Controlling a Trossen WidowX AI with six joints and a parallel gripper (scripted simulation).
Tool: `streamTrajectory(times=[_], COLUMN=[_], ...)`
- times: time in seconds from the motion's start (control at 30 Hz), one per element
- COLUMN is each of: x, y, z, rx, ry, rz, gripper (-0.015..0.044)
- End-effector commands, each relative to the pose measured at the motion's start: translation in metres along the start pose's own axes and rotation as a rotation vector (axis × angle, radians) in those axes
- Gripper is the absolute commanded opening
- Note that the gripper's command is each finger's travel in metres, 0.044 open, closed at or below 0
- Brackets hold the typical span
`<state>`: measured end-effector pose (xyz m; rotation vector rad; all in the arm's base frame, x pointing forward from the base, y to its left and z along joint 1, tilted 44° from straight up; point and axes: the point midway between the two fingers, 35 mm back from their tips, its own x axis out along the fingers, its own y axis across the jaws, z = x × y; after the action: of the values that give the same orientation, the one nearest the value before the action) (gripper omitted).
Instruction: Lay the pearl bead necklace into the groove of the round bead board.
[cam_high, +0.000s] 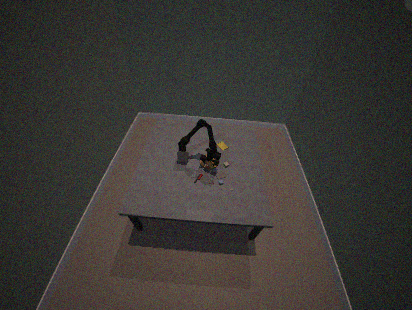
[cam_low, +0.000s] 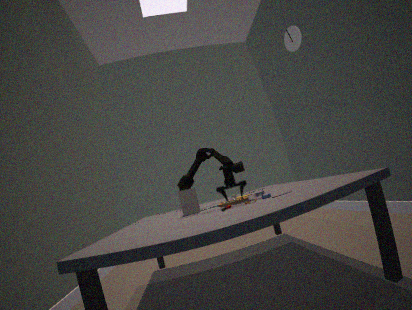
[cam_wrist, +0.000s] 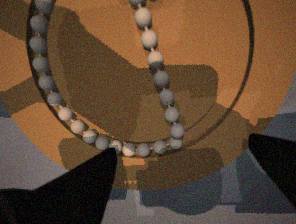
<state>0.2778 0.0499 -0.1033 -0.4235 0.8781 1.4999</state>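
Note:
The round bead board (cam_wrist: 272, 75) (cam_low: 241, 200) is orange, with a dark circular groove. The pearl bead necklace (cam_wrist: 161, 78) lies along the groove on the left and around the bottom in the wrist view. At the lower right it bends sharply and runs up across the board's inner face, off the groove. The groove's right side shows no beads. My gripper (cam_wrist: 181, 147) (cam_low: 235, 197) is wide open and empty, low over the board's near edge, its fingers on either side of the bend. The necklace's upper part is outside the wrist view.
On the table (cam_high: 165, 200) (cam_low: 150, 234) are a yellow piece (cam_high: 222, 145) behind the board, a small tan block (cam_high: 226, 164) to its right, a red item (cam_high: 199, 177) (cam_low: 226, 207) in front and a small bluish item (cam_high: 221, 182) (cam_low: 266, 196). The arm's base (cam_high: 183, 158) stands left.

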Motion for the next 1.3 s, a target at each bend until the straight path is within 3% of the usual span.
streamTrajectory(times=[0.0,0.37,0.6,0.77,1.27], x=[-0.001,-0.001,-0.032,-0.029,-0.013], y=[0.0,0.0,0.001,0.001,-0.001], z=[0.0,0.0,0.01,0.011,0.011], rx=[-0.007,-0.007,-0.064,-0.066,-0.072], ry=[0.002,0.002,0.003,0.003,0.004], rz=[-0.001,-0.001,-0.001,-0.001,-0.006], gripper=[0.044,0.044,0.0256,0.0125,0.012])
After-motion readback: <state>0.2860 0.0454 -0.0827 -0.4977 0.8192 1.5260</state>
